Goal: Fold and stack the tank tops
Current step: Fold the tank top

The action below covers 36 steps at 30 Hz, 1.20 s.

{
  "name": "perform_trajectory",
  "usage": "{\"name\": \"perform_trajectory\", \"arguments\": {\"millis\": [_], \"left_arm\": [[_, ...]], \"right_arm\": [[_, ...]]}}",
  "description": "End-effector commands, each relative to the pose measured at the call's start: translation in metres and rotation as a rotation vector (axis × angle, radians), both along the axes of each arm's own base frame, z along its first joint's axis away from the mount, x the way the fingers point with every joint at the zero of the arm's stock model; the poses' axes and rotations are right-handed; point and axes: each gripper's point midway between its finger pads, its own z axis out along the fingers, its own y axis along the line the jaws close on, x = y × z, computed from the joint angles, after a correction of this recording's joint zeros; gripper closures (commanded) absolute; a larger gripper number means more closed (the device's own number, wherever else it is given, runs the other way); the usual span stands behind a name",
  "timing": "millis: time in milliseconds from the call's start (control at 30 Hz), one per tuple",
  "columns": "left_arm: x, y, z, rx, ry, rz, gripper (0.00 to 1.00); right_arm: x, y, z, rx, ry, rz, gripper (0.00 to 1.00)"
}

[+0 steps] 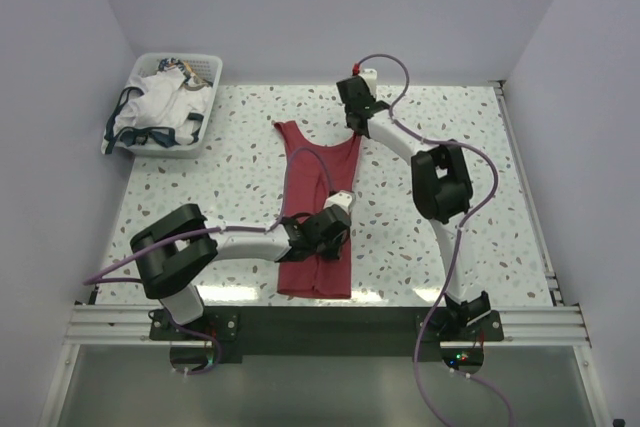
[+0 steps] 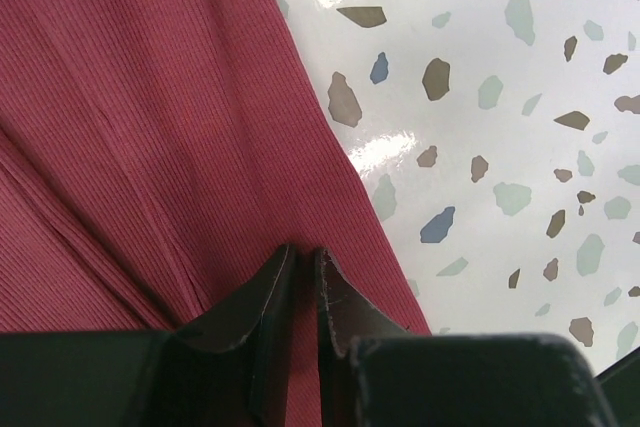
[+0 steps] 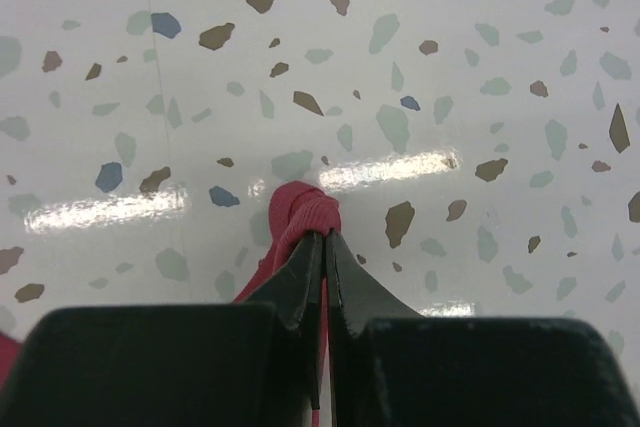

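The dark red tank top [image 1: 305,182] lies lengthwise on the speckled table, straps at the far end, hem near the front edge. My left gripper [image 1: 330,239] rests on its right edge near the hem. In the left wrist view the jaws [image 2: 305,252] are closed to a thin slit, pinching the red ribbed cloth [image 2: 150,127]. My right gripper [image 1: 355,134] is at the far right strap. In the right wrist view it [image 3: 325,235] is shut on the bunched red strap [image 3: 300,207]. The white tank top [image 1: 160,112] with navy trim lies crumpled in a basket.
The white plastic basket [image 1: 208,95] stands at the table's far left corner. White walls enclose the table on three sides. The right arm's links and cable reach over the right half of the table [image 1: 500,207].
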Motion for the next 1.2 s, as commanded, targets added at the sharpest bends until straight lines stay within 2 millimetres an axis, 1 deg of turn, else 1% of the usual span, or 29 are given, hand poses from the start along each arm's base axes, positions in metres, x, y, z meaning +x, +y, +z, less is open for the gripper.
{"name": "perform_trajectory", "arguments": {"millis": [0, 33, 67, 100, 133, 167, 200, 233, 267, 300, 333, 367, 400, 433, 533, 567, 633, 667, 733, 767, 833, 867, 933, 967, 1000, 1033, 1067, 1133, 1167], "left_arm": [[-0.008, -0.001, -0.009, 0.027, 0.019, -0.023, 0.82], [-0.009, -0.001, -0.009, 0.025, 0.022, -0.023, 0.82], [-0.009, -0.001, -0.008, 0.025, 0.021, -0.022, 0.82], [-0.009, -0.002, -0.008, 0.024, 0.02, -0.023, 0.82], [-0.009, -0.001, -0.008, 0.026, 0.021, -0.025, 0.82], [-0.01, -0.001, -0.008, 0.027, 0.022, -0.026, 0.83], [-0.011, -0.001, -0.009, 0.029, 0.024, -0.028, 0.83], [-0.011, -0.001, -0.009, 0.029, 0.025, -0.029, 0.83], [-0.011, -0.002, -0.009, 0.028, 0.023, -0.03, 0.83], [-0.011, -0.002, -0.01, 0.029, 0.025, -0.03, 0.83], [-0.012, -0.002, -0.01, 0.029, 0.027, -0.033, 0.83], [-0.012, -0.002, -0.01, 0.027, 0.027, -0.032, 0.83], [-0.012, -0.003, -0.009, 0.027, 0.026, -0.034, 0.83], [-0.012, -0.003, -0.008, 0.025, 0.025, -0.033, 0.83], [-0.012, -0.003, -0.008, 0.023, 0.024, -0.031, 0.83], [-0.014, -0.003, -0.008, 0.023, 0.027, -0.034, 0.83], [-0.014, -0.004, -0.007, 0.022, 0.026, -0.035, 0.83], [-0.015, -0.004, -0.007, 0.02, 0.027, -0.035, 0.83], [-0.016, -0.004, -0.006, 0.017, 0.028, -0.036, 0.83], [-0.016, -0.005, -0.005, 0.013, 0.028, -0.037, 0.83], [-0.016, -0.006, -0.003, 0.006, 0.026, -0.038, 0.83], [-0.017, -0.006, -0.002, 0.003, 0.028, -0.038, 0.83], [-0.018, -0.008, 0.006, -0.015, 0.022, -0.038, 0.83], [-0.017, -0.01, 0.013, -0.033, 0.013, -0.038, 0.83], [-0.016, -0.009, 0.016, -0.038, 0.005, -0.034, 0.83], [-0.015, -0.01, 0.021, -0.047, -0.002, -0.032, 0.82], [-0.013, -0.011, 0.03, -0.064, -0.018, -0.026, 0.8], [-0.01, -0.012, 0.041, -0.083, -0.037, -0.017, 0.75], [-0.006, -0.014, 0.054, -0.107, -0.059, -0.009, 0.71]], "right_arm": [[0.01, 0.015, 0.051, -0.018, -0.115, 0.0, 1.0], [0.01, 0.02, 0.051, -0.022, -0.115, 0.009, 1.0], [0.012, 0.022, 0.056, -0.021, -0.126, 0.011, 1.0], [0.012, 0.024, 0.051, -0.033, -0.116, 0.016, 1.0], [0.011, 0.028, 0.05, -0.042, -0.115, 0.024, 1.0], [0.013, 0.031, 0.054, -0.046, -0.122, 0.031, 1.0], [0.015, 0.037, 0.053, -0.052, -0.127, 0.039, 1.0], [0.013, 0.039, 0.048, -0.064, -0.118, 0.044, 1.0], [0.016, 0.044, 0.051, -0.067, -0.127, 0.051, 1.0], [0.015, 0.045, 0.048, -0.083, -0.116, 0.061, 1.0], [0.016, 0.048, 0.04, -0.093, -0.104, 0.067, 1.0], [0.018, 0.051, 0.042, -0.087, -0.112, 0.071, 1.0], [0.018, 0.053, 0.04, -0.09, -0.105, 0.076, 1.0], [0.019, 0.054, 0.028, -0.098, -0.089, 0.08, 1.0], [0.02, 0.058, 0.022, -0.108, -0.079, 0.087, 1.0], [0.021, 0.057, 0.016, -0.122, -0.071, 0.085, 1.0], [0.022, 0.058, 0.013, -0.134, -0.068, 0.089, 0.97], [0.023, 0.058, 0.008, -0.143, -0.061, 0.091, 0.92], [0.023, 0.057, 0.006, -0.15, -0.062, 0.091, 0.87], [0.024, 0.058, 0.007, -0.154, -0.063, 0.095, 0.82], [0.024, 0.057, 0.006, -0.16, -0.062, 0.097, 0.78], [0.025, 0.057, 0.007, -0.162, -0.066, 0.102, 0.74], [0.028, 0.061, 0.02, -0.142, -0.093, 0.116, 0.69], [0.029, 0.062, 0.025, -0.137, -0.112, 0.122, 0.63], [0.03, 0.064, 0.035, -0.122, -0.13, 0.128, 0.58], [0.03, 0.069, 0.04, -0.1, -0.135, 0.15, 0.55], [0.033, 0.071, 0.047, -0.091, -0.152, 0.161, 0.52], [0.033, 0.073, 0.066, -0.07, -0.18, 0.171, 0.46], [0.033, 0.075, 0.071, -0.058, -0.186, 0.18, 0.44]]}}
